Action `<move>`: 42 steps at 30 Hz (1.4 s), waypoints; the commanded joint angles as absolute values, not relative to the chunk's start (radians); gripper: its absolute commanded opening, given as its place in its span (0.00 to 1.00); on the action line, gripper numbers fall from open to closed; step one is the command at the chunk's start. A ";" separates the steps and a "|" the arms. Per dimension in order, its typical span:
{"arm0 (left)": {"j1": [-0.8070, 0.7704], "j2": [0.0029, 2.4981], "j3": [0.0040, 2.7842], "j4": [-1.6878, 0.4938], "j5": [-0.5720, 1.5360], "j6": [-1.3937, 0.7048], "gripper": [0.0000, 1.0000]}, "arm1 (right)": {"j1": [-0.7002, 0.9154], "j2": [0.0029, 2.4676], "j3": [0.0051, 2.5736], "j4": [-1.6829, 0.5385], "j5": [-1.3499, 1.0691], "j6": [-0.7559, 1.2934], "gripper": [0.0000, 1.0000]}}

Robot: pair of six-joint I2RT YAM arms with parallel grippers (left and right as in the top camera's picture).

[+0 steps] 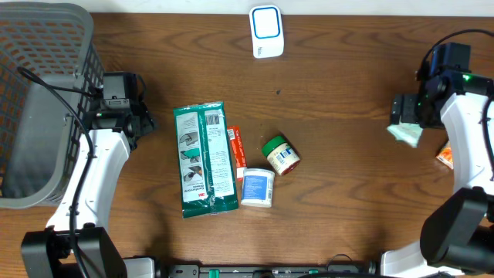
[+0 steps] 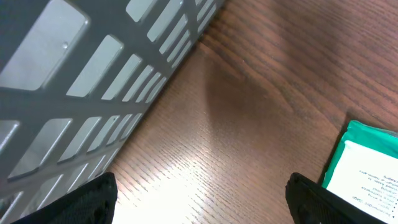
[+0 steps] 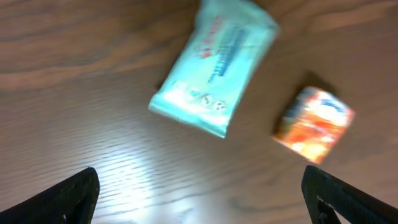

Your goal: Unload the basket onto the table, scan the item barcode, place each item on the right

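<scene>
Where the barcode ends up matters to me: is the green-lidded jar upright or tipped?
Tipped. In the overhead view the jar lies on its side, its label wall showing and its green lid pointing up-left.

- A dark brown wooden table [image 1: 347,201] with visible grain is shown.
- A pale strip [image 1: 370,5] is seen beyond its far edge.
- Soft glare [image 2: 180,186] is reflected off the wood.

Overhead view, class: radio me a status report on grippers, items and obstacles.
Left gripper open, empty, beside basket. Right gripper open, empty, near pale-blue packet. No item picked up; green packet, jar, tub lie mid-table. Nothing seen in the way.
</scene>
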State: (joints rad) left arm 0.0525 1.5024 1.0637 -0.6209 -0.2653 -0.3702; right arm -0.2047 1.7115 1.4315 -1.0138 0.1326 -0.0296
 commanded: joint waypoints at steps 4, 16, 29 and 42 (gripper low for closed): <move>0.056 1.510 1.051 -0.621 -0.278 -0.376 0.86 | -0.209 1.715 1.388 -0.966 -0.047 -0.023 0.99; 0.056 1.510 1.051 -0.621 -0.278 -0.376 0.86 | -0.209 1.719 1.078 -0.299 -0.080 0.067 0.01; 0.056 1.510 1.051 -0.621 -0.278 -0.376 0.86 | -0.211 1.736 0.794 0.198 0.074 0.182 0.01; 0.056 1.510 1.051 -0.621 -0.278 -0.376 0.86 | -0.223 1.847 0.789 0.269 0.177 0.210 0.01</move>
State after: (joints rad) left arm 0.0525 1.5024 1.0634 -0.6205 -0.2653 -0.3702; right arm -0.2047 1.8446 0.7986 0.2665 0.0883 0.1875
